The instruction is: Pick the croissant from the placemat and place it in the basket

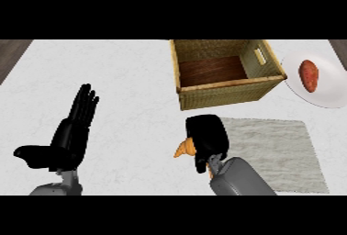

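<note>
Croissant [182, 148] first: only a small orange-brown end of it shows, poking out at the left side of the right hand, a little below the middle of the frame and just off the left edge of the placemat.

Starting at the far left, the left hand [68, 137] stands in the lower left of the frame, fingers straight and pointing up toward the top, thumb stuck out to the left. It holds nothing and touches nothing on the pale counter [122, 78].

Moving toward the centre, the right hand [207, 137] comes up from the bottom edge on its grey forearm. Its black fingers are curled around the croissant and cover most of it, so I can't tell how the pastry lies inside the grasp. The hand sits over the placemat's left edge, below the basket's front wall and apart from it.

Above and slightly right, in the upper middle of the frame, is the basket [227, 92], a square woven box with a dark wooden floor.

Right of the hand, the grey placemat [278, 151] spreads toward the lower right.

At the far right edge, upper part, a white plate [325, 94] sits just beside the basket's right corner, with a reddish-orange sweet potato [309, 75] lying on it.
</note>
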You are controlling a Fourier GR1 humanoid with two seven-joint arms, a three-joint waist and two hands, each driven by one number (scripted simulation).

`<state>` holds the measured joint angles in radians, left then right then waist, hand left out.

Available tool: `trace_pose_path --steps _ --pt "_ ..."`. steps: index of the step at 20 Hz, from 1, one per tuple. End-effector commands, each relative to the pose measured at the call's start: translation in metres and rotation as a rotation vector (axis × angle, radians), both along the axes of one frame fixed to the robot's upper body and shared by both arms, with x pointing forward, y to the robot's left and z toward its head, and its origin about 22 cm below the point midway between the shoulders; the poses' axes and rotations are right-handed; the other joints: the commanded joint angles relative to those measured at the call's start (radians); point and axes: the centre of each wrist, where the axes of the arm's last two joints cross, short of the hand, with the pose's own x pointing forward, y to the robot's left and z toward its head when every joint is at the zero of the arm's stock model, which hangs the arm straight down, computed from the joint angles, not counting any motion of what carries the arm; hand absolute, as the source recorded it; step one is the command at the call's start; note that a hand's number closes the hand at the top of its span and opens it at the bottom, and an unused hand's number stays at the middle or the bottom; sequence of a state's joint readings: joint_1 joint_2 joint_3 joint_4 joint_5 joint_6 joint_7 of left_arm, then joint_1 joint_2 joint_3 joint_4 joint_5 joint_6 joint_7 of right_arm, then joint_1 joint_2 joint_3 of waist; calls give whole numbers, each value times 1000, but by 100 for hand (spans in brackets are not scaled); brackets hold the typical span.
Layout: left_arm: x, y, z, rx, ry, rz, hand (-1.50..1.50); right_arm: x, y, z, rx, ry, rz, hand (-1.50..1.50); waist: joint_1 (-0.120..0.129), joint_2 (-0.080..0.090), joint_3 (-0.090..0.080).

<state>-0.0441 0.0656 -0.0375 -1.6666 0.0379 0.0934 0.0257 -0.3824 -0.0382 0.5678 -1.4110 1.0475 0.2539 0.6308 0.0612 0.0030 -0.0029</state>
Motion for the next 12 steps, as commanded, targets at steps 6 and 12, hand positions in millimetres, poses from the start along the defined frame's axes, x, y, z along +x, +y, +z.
trace_pose_path --steps 6,12 --pt "8 -16 4 -7 -11 -20 0 -49 85 38 246 -138 158 150 19 1 3" --pt "-2 -11 -20 6 25 -3 0 -70 95 112 586 -283 175 150 -7 -6 2"
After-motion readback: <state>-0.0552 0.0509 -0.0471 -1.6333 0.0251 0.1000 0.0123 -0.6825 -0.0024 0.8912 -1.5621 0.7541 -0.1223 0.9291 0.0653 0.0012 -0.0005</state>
